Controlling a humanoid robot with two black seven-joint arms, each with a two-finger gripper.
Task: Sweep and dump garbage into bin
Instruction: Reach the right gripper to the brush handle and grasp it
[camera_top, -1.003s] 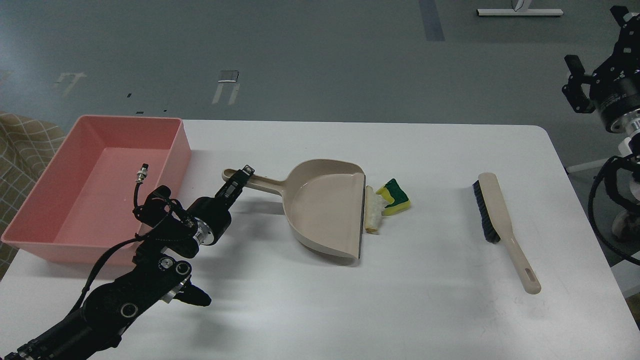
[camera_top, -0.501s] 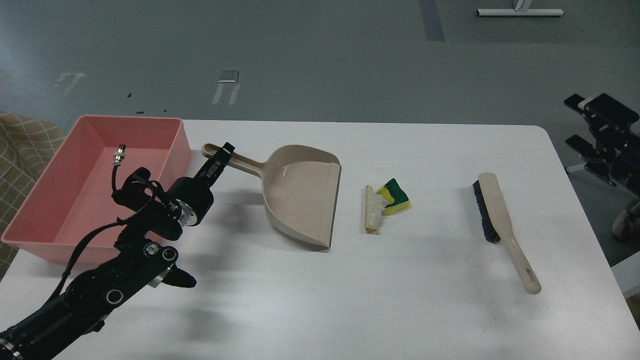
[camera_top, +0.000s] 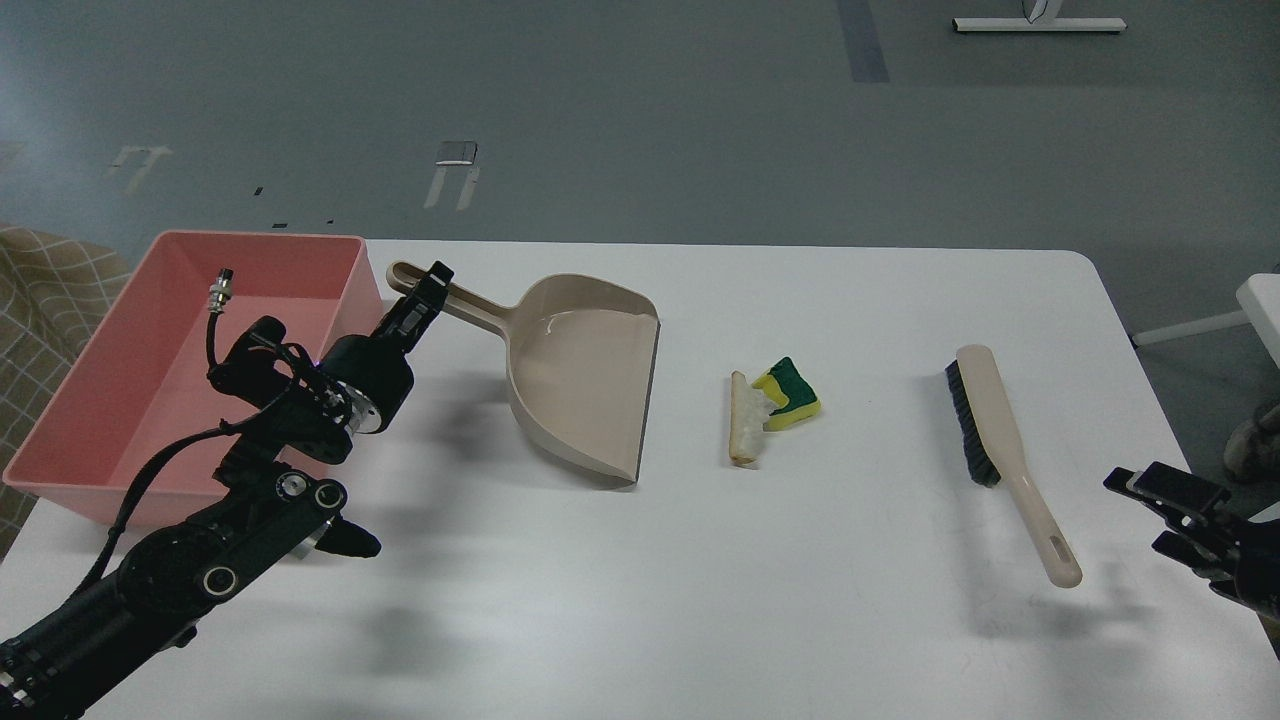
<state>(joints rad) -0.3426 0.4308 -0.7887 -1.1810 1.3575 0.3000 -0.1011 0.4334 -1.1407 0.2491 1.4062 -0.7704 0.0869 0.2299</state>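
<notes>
My left gripper (camera_top: 428, 290) is shut on the handle of the beige dustpan (camera_top: 585, 375), which is lifted and tilted next to the pink bin (camera_top: 250, 250) at the left. The dustpan is empty. The garbage lies on the white table to its right: a whitish foam slice (camera_top: 741, 418) and a yellow sponge piece with a green layer (camera_top: 789, 395), touching each other. My right gripper (camera_top: 1150, 510) is open at the right edge, low over the table, right of the brush's handle end.
A beige brush with dark bristles (camera_top: 1000, 450) lies on the table (camera_top: 640, 600) at the right, handle pointing toward me. A checked cloth (camera_top: 40, 290) shows at the far left beside the bin.
My left gripper has pulled the dustpan left and back, away from the garbage, toward the bin. My right arm has come down from the upper right to the table's right edge.
</notes>
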